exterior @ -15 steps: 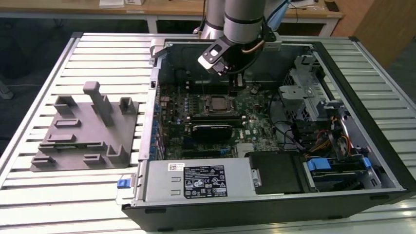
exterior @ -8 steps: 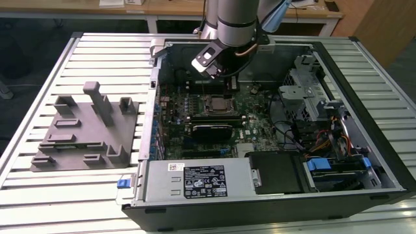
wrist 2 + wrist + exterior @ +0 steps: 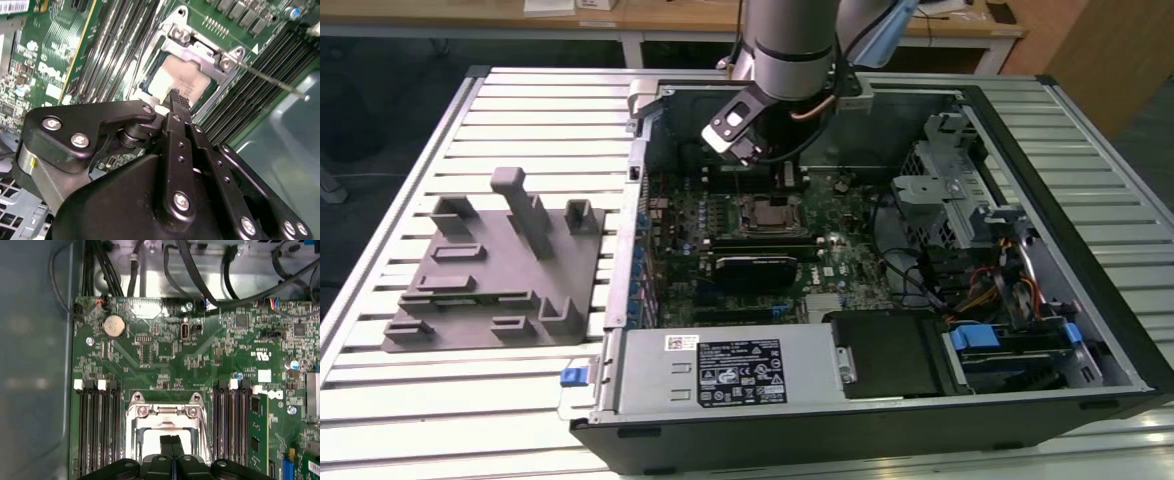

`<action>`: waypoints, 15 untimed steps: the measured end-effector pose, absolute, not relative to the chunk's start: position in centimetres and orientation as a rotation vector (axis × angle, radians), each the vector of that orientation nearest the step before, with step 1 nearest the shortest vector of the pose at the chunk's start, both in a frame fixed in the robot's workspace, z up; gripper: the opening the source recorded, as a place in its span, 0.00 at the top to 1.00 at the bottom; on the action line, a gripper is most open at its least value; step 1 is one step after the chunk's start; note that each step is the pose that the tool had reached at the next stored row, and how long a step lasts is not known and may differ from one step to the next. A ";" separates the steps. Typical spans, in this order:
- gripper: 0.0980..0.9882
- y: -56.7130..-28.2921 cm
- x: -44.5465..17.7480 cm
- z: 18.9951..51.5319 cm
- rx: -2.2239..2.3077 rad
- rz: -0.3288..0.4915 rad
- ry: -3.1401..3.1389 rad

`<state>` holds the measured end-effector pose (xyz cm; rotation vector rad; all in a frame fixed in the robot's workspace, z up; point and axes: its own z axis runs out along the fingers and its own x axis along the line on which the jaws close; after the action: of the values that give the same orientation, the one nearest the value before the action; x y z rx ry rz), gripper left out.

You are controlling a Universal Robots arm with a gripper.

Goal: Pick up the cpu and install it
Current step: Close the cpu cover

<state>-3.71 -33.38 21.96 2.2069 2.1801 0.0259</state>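
The cpu (image 3: 187,80) is a pale silvery square lying flat inside the metal-bordered socket (image 3: 200,47) on the green motherboard. My gripper (image 3: 175,96) hovers just above it, its black fingers pressed together and shut with nothing between them. In the first wrist view the gripper (image 3: 172,440) points down at the socket (image 3: 165,412), and the cpu's pale top (image 3: 150,442) shows beside the fingers. In the exterior view the arm's wrist (image 3: 747,130) hangs inside the open computer case above the socket (image 3: 767,213).
A thin metal lever (image 3: 272,80) sticks out beside the socket. Memory slots (image 3: 97,430) flank it on both sides, with a green memory stick (image 3: 259,435). Cables (image 3: 200,280) run along the case wall. A grey block fixture (image 3: 494,265) stands outside the case, at the exterior view's left.
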 end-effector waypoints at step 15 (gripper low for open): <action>0.99 -33.4 -4.4 21.8 2.141 0.027 2.245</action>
<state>-4.40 -33.42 21.80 2.1412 2.2450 0.0274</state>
